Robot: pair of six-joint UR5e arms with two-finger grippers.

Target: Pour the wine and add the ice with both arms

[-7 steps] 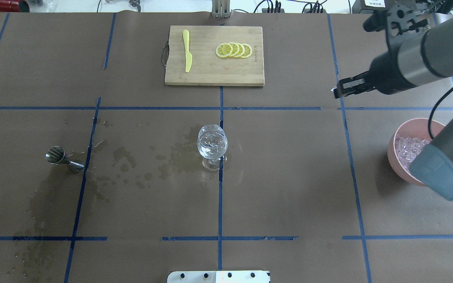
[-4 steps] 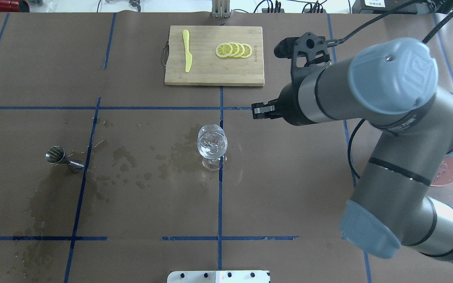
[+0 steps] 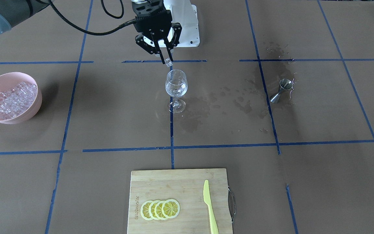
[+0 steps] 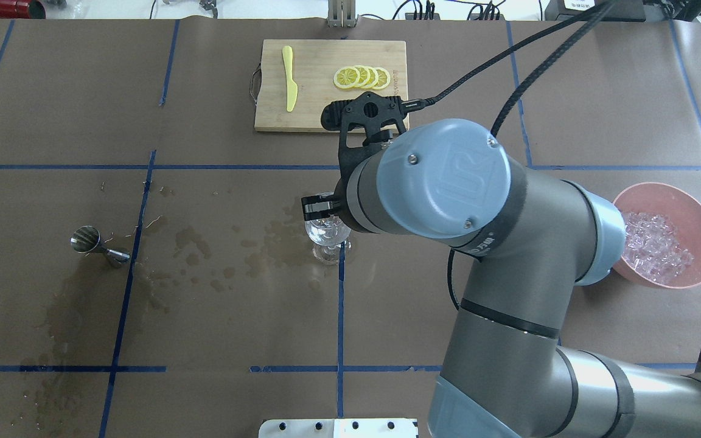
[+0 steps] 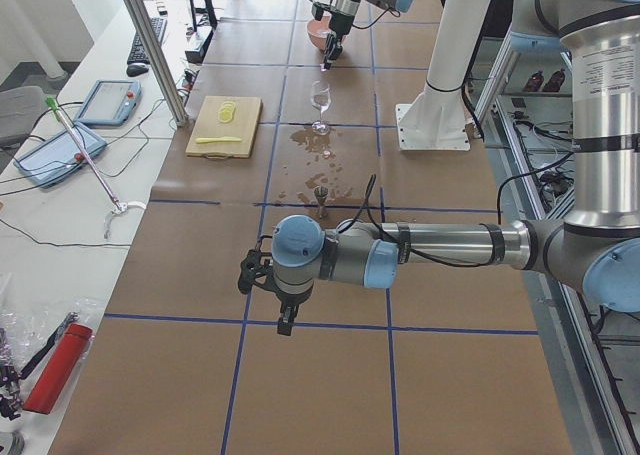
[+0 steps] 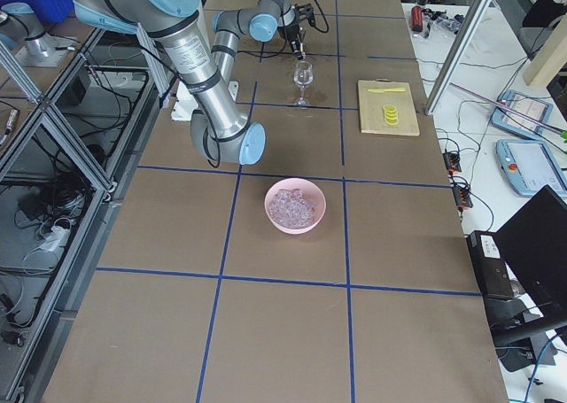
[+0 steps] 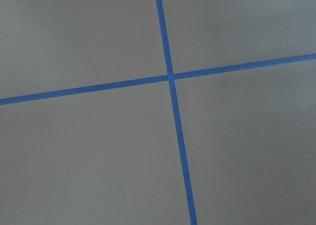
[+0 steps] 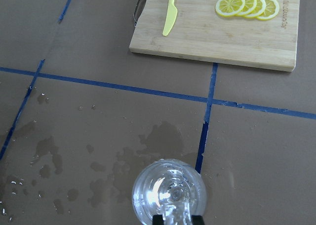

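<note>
Right gripper (image 3: 167, 60): narrow, pinching an ice cube (image 3: 168, 63) just above the glass (image 3: 176, 85).
Left gripper (image 5: 285, 323): well apart, over paper (image 7: 98, 151); opening cannot be told.
Ice (image 3: 13, 97): heaped in the bowl (image 3: 28, 114).
Wine: possibly in the glass.

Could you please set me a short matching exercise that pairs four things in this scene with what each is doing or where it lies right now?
Column one:
1. right gripper
2. jigger
3. yellow knife
4. pink bowl

Column two:
A. stands upright near the wet stains
B. pinches an ice cube just above the wine glass
C. holds a heap of ice
D. lies on the cutting board, apart from the lemon slices

Pairs: 1-B, 2-A, 3-D, 4-C.
</note>
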